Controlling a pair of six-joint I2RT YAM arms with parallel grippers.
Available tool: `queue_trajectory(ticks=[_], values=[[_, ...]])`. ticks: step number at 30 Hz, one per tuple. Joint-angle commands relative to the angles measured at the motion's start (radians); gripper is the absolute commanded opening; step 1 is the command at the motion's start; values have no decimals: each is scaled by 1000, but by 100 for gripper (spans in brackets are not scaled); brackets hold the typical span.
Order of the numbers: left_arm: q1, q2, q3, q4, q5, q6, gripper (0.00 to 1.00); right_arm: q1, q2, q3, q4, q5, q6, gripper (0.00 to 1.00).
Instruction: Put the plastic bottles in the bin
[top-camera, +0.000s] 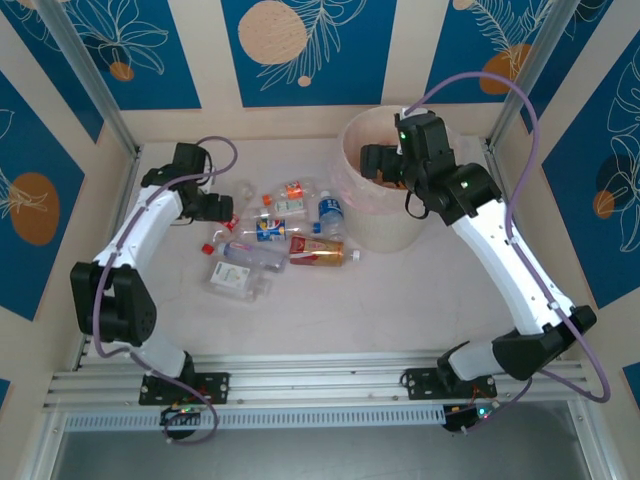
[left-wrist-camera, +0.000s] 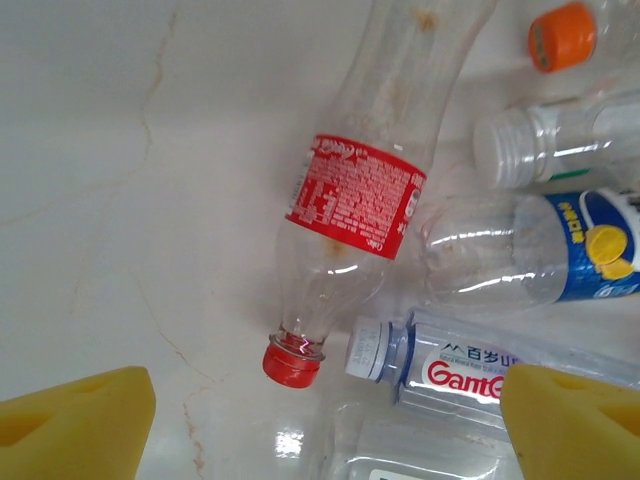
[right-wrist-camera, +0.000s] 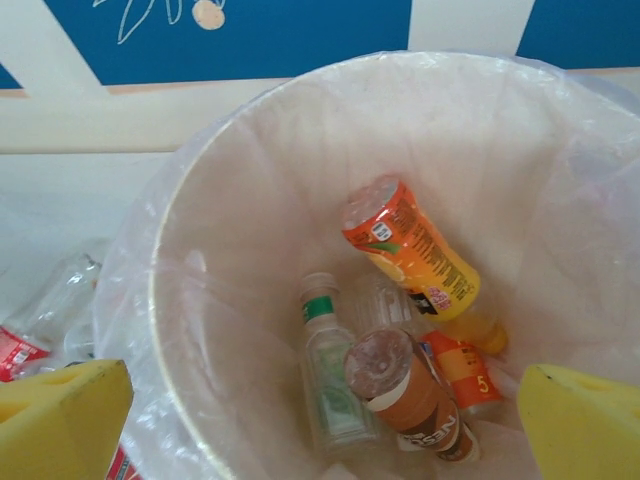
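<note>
The red-labelled bottle (left-wrist-camera: 355, 195) loses its base past the frame's top edge; the right arm (top-camera: 500, 240) hides part of the bin (top-camera: 375, 228).

1. Blue wall panels (top-camera: 310, 50) with white leaf line-drawings and peach circles (top-camera: 272, 30), on the back and both sides.
2. Cream vertical strips (top-camera: 208, 50) between the panels.
3. Slanted silver metal frame posts (top-camera: 85, 75) at the far corners.
4. Pale marble-look tabletop (top-camera: 380, 300) with faint brownish veins, glossy, small glare spots.
5. Ribbed aluminium rails (top-camera: 320, 372) along the near edge, with a flat grey surface (top-camera: 320, 450) below.
6. Light is even and the shadows are soft.
</note>
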Motion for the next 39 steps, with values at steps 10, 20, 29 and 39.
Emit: queue_trajectory(ticks=[10, 20, 29, 39], values=[[25, 105, -22, 29, 137, 12, 79, 23, -44, -52, 53, 4, -2, 99], [-49, 116, -23, 117, 212, 131, 78, 24, -43, -72, 81, 7, 7, 99], [-168, 187, -2, 194, 200, 371, 75, 20, -50, -78, 79, 18, 10, 99], [-240, 162, -18, 142, 138, 535, 77, 7, -73, -102, 78, 18, 22, 99]])
